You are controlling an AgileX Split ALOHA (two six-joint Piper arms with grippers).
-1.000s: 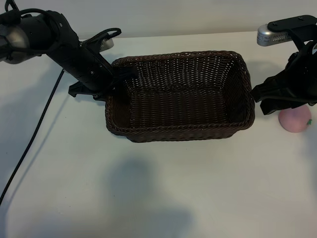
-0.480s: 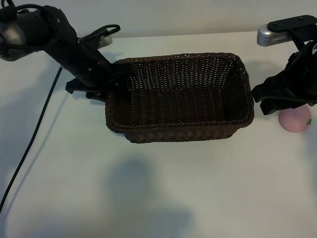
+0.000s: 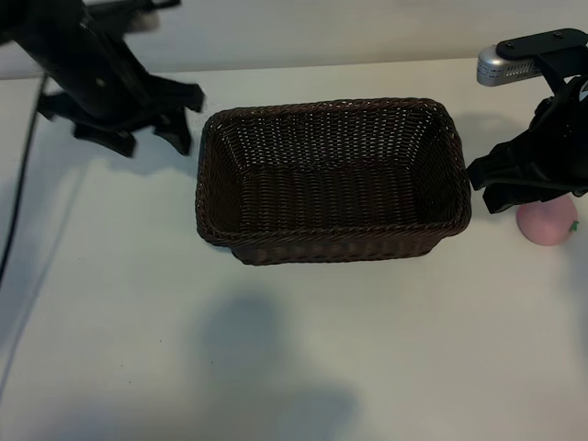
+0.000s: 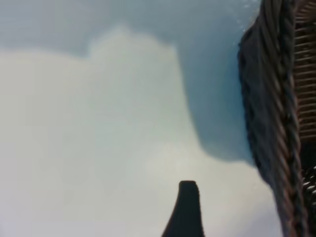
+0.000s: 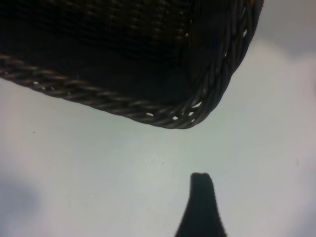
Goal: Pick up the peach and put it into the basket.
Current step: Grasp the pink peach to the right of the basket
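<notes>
The dark-brown wicker basket (image 3: 340, 241) stands in the middle of the white table and holds nothing. The pale-pink peach (image 3: 544, 225) lies on the table just right of the basket, its upper part hidden by my right arm. My right gripper (image 3: 480, 186) hovers open by the basket's right end, left of the peach, with nothing in it. My left gripper (image 3: 186, 118) is open and apart from the basket's far left corner. The left wrist view shows one finger (image 4: 187, 210) beside the basket (image 4: 276, 123). The right wrist view shows one finger (image 5: 200, 207) below a basket corner (image 5: 187, 116).
A black cable (image 3: 18, 211) runs down the table's left side. The white table (image 3: 276, 367) stretches bare in front of the basket. The table's far edge lies just behind the basket and both arms.
My left gripper has let go of the basket's left rim, opened, and drawn back up and to the left. The basket, the peach and my right arm have stayed put.
</notes>
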